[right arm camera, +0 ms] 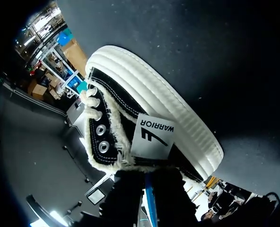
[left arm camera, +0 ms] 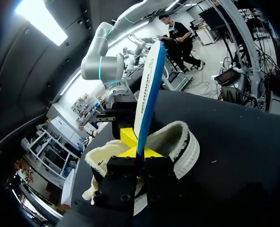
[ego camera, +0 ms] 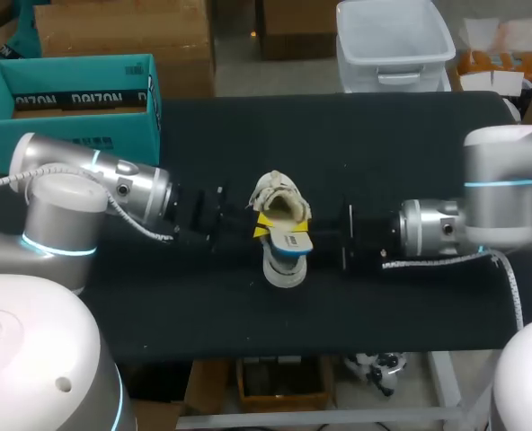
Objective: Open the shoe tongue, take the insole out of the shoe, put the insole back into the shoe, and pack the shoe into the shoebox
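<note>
The left gripper (left arm camera: 139, 154) is closed on the lower end of the blue-edged insole (left arm camera: 149, 90), holding it up over the opening of the shoe (ego camera: 278, 202) mid-table (ego camera: 410, 153), while the right gripper (right arm camera: 147, 185) is beside the shoe, its grip impossible to tell.

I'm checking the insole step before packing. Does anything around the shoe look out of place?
Yes: the insole stands on edge, sticking up out of the shoe instead of lying flat inside. The left gripper has its jaws closed on the insole's lower end. The shoe itself sits upright, with no visible damage.
</note>
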{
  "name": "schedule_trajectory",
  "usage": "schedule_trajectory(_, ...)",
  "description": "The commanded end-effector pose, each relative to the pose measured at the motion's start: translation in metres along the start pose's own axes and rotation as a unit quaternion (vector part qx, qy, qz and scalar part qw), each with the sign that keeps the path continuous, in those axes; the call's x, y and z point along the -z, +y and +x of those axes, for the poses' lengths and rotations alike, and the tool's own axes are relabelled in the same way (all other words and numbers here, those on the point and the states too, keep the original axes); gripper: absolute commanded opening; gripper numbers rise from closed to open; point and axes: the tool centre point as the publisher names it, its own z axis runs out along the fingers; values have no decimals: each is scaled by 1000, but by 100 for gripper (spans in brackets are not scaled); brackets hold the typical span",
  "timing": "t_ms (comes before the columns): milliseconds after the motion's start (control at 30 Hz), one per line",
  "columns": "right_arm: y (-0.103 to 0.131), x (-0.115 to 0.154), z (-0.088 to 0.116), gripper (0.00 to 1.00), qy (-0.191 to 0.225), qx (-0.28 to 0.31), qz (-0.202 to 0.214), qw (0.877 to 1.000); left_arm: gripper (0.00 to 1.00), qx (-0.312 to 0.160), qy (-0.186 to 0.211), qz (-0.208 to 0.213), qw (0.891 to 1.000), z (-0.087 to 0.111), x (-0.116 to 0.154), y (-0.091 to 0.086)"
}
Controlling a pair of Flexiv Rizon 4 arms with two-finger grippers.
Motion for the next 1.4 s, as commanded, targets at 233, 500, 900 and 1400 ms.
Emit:
schedule_trajectory(233,-10,-2,2,40,-5,4,-5,1000,0,5,-3,8,1000,4,-4,4)
schedule_trajectory(500,-33,4,0,49,-7,14,-26,1000,0,9,-8,14,1000,9,-1,6)
schedule_trajectory(900,-38,7,-8,0,-6,11,-30,999,0,9,-11,16,1000,9,-1,3)
schedule_trajectory(1400,-31,0,-6,0,-46,14,-21,999,0,-29,-9,24,999,11,0,-22)
